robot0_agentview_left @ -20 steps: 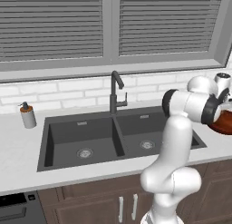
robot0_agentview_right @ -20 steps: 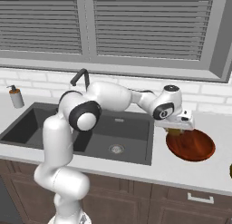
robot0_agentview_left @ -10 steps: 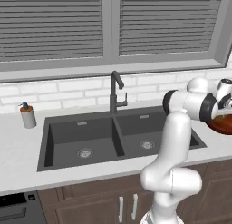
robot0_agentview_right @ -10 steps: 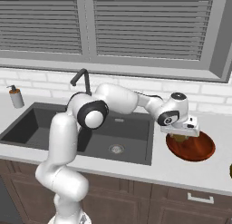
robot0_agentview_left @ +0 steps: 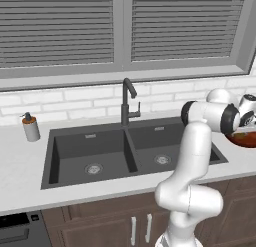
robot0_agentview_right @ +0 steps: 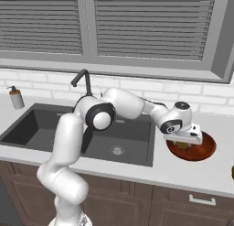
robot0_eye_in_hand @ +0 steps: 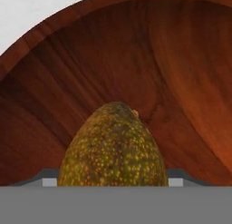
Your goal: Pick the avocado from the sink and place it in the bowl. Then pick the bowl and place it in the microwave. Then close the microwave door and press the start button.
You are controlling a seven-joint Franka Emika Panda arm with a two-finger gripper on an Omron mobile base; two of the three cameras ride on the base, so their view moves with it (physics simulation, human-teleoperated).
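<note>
The counter (robot0_agentview_right: 137,168) carries the dark double sink (robot0_agentview_right: 59,129) in its middle and, toward its right end, the reddish-brown wooden bowl (robot0_agentview_right: 206,147), which sits just beside the sink's right rim and nearer the counter's front edge than the wall. The white arm reaches across the sink so that its pincer (robot0_agentview_right: 185,142) hangs directly over the bowl; in the left base view the bowl (robot0_agentview_left: 245,139) peeks out below the wrist at the right border.

In the hand view the avocado (robot0_eye_in_hand: 113,148) sits between the finger tips, low over the bowl's inner wall (robot0_eye_in_hand: 136,60). The jaws stand wide, about the fruit's own width, and I cannot tell whether they grip it or have just let go, nor whether it rests on the wood.

The risks, as I judge them: released from above the curved wall, the rounded fruit could roll and rock, or bounce over the shallow rim onto the counter. Lifting away with a finger touching it could drag it out or shove the bowl toward the counter's front edge.

The avocado's long axis runs across the pincer's approach, its narrower end pointing toward the top of the hand view.
</note>
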